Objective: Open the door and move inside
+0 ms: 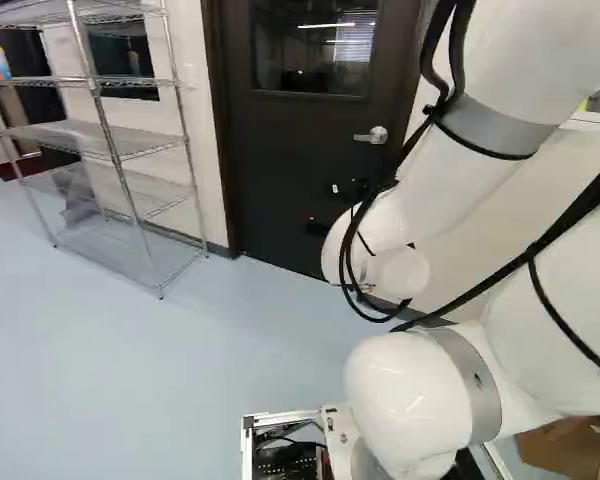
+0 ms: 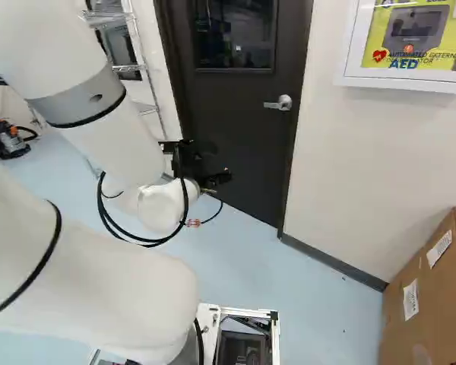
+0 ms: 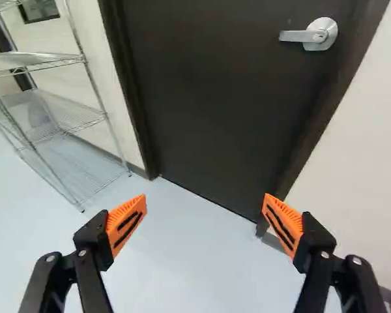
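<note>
Right base view's showing the handle (image 2: 281, 103) upper-middle, so the low, fingers-apart gripper (image 3: 204, 198) is probably still well short of the door (image 2: 251, 156).

The door (image 2: 247, 144) is far, with its handle (image 2: 283, 103) at right. Left of the door stands a rack (image 1: 105, 138). At right, a cabinet (image 2: 414, 38) is on the wall (image 2: 357, 167); a box (image 2: 429, 300) is nearer.

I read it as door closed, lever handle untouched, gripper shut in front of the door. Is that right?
Not quite: the gripper is open. The wrist view shows its orange-padded fingers wide apart, with nothing held between them. The rest is right: it is in front of the door, which is closed, its lever handle untouched.
</note>
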`<state>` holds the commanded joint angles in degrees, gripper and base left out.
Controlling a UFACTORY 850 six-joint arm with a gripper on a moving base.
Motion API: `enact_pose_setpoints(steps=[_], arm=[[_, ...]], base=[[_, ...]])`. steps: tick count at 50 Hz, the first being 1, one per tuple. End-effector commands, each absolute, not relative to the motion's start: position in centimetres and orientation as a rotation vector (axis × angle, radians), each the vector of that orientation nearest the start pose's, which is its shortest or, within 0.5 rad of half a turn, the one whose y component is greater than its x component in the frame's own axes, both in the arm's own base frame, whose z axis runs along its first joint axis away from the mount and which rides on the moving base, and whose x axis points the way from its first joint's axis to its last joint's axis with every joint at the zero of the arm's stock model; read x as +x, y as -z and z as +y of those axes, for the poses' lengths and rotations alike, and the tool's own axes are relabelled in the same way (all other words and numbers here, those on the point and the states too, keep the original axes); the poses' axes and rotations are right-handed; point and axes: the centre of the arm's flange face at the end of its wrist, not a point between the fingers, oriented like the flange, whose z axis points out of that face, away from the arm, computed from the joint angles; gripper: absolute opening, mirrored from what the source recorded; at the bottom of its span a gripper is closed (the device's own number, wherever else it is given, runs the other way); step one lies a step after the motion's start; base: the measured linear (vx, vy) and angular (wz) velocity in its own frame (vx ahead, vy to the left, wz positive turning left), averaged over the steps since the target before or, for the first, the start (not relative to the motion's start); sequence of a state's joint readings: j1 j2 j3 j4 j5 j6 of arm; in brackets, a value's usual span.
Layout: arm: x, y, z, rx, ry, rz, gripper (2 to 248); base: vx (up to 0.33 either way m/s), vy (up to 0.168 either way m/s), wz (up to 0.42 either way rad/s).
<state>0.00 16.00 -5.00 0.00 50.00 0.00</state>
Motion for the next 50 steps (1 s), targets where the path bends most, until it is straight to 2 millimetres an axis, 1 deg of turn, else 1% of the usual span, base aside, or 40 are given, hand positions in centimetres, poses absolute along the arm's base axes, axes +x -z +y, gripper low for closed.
enact_pose_setpoints(steps=[28,33,50], arm=[[27.03,-36.56,0.00,-2.558,1.824,0.000,247],[27.03,-36.56,0.00,-2.558,1.824,0.000,247],[27.03,-36.56,0.00,-2.558,1.824,0.000,247]], base=[[0.160,0.027,-0.471],[0.153,0.090,-0.150],[0.156,0.121,-0.035]])
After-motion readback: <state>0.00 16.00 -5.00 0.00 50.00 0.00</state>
